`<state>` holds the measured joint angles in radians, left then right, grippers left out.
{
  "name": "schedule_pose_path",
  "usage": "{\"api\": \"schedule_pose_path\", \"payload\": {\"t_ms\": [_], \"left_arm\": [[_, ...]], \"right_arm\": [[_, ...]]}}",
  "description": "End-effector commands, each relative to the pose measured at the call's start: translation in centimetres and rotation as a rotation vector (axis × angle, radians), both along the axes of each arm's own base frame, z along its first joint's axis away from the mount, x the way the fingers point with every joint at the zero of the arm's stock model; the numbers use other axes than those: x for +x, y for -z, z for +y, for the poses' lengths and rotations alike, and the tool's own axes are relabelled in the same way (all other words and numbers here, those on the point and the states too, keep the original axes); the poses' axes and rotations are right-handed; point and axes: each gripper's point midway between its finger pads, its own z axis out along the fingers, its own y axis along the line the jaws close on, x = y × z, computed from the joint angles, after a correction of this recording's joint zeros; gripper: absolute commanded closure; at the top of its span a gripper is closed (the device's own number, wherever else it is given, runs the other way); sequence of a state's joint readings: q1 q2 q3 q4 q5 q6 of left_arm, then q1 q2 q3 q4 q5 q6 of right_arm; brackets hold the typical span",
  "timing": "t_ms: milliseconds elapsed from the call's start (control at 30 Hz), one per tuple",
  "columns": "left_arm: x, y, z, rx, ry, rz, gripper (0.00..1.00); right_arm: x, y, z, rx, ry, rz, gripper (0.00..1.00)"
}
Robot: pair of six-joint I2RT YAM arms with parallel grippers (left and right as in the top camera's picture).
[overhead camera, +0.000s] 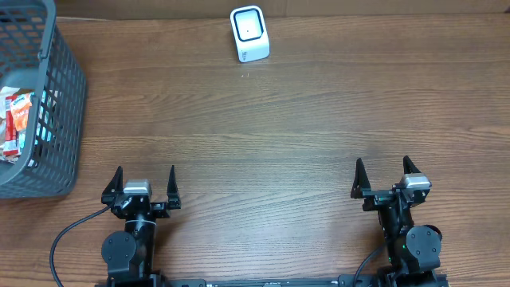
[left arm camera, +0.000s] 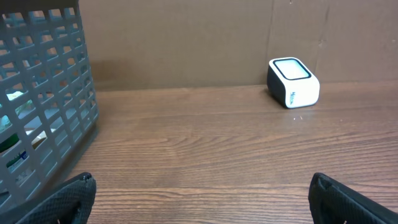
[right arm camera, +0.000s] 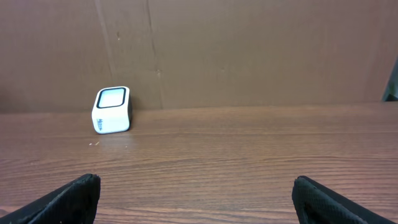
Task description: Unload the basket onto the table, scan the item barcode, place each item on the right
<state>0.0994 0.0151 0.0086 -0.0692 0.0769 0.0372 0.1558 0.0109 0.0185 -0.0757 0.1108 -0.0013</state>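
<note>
A small white barcode scanner (overhead camera: pixel 249 34) with a dark-rimmed window stands at the table's far edge; it also shows in the left wrist view (left arm camera: pixel 293 82) and the right wrist view (right arm camera: pixel 112 109). Packaged items (overhead camera: pixel 16 121), red, white and orange, lie inside the grey basket (overhead camera: pixel 56 88) at the left. My left gripper (overhead camera: pixel 145 182) rests near the front edge on the left, open and empty. My right gripper (overhead camera: pixel 382 173) rests near the front edge on the right, open and empty too. Both are far from the scanner and the items.
The basket's slatted wall (left arm camera: pixel 43 99) fills the left of the left wrist view. A brown cardboard wall (right arm camera: pixel 249 50) backs the table. Bare wooden tabletop (overhead camera: pixel 263 151) lies between the grippers and the scanner.
</note>
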Motion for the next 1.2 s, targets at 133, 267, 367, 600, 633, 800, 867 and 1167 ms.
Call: {"api": "schedule_pose_path", "payload": {"t_ms": [133, 267, 367, 600, 633, 800, 867, 1167], "left_arm": [[-0.03, 0.03, 0.01, 0.024, -0.001, -0.003, 0.00], [-0.03, 0.01, 0.01, 0.024, -0.001, -0.003, 0.00], [-0.03, 0.03, 0.01, 0.024, -0.001, -0.003, 0.00], [-0.03, 0.03, 0.01, 0.024, -0.001, -0.003, 0.00], [-0.03, 0.01, 0.01, 0.024, -0.001, -0.003, 0.00], [-0.03, 0.03, 0.01, 0.024, -0.001, -0.003, 0.00], [-0.03, 0.01, 0.01, 0.024, -0.001, -0.003, 0.00], [-0.03, -0.01, -0.21, -0.064, 0.006, -0.006, 0.00]], "right_arm": [[0.02, 0.28, -0.08, -0.006, 0.003, 0.000, 0.00], [0.02, 0.28, -0.08, -0.006, 0.003, 0.000, 0.00], [0.02, 0.28, -0.08, -0.006, 0.003, 0.000, 0.00], [0.02, 0.29, -0.08, -0.007, 0.003, 0.000, 0.00], [0.02, 0.29, -0.08, -0.007, 0.003, 0.000, 0.00], [0.02, 0.28, -0.08, -0.006, 0.003, 0.000, 0.00], [0.02, 0.28, -0.08, -0.006, 0.003, 0.000, 0.00], [0.02, 0.28, -0.08, -0.006, 0.003, 0.000, 0.00]]}}
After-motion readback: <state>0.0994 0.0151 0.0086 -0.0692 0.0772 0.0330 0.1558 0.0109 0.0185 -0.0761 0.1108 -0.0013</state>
